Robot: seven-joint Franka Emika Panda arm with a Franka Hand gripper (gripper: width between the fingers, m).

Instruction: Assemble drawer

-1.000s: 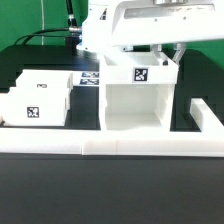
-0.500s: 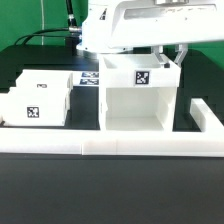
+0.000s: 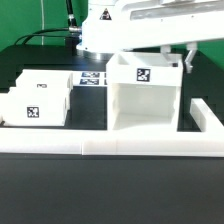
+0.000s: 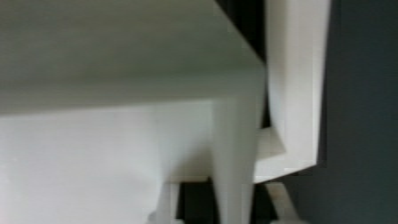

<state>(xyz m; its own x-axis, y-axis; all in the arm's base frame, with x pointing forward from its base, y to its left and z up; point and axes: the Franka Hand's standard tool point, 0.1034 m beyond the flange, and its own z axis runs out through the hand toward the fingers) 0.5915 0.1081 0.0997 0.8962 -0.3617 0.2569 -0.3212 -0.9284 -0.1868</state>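
Note:
The tall white drawer case (image 3: pixel 145 100), open at the front and with a black-and-white tag on its top edge, stands in the middle of the table. My gripper (image 3: pixel 184 60) is at its upper right corner, mostly hidden under the white arm. In the wrist view a thin white wall of the case (image 4: pixel 240 120) runs between the fingertips, and the gripper (image 4: pixel 228 205) is shut on it. Two small white trays with tags sit at the exterior view's left, one in front (image 3: pixel 32 108) and one behind it (image 3: pixel 48 82).
The marker board (image 3: pixel 92 77) lies flat behind the trays. A long low white rail (image 3: pixel 110 148) crosses the table, and another piece of rail (image 3: pixel 205 115) stands at the exterior view's right, close to the case.
The case has shifted toward the exterior view's right with my gripper on it, widening the gap to the trays. The trays have not moved.

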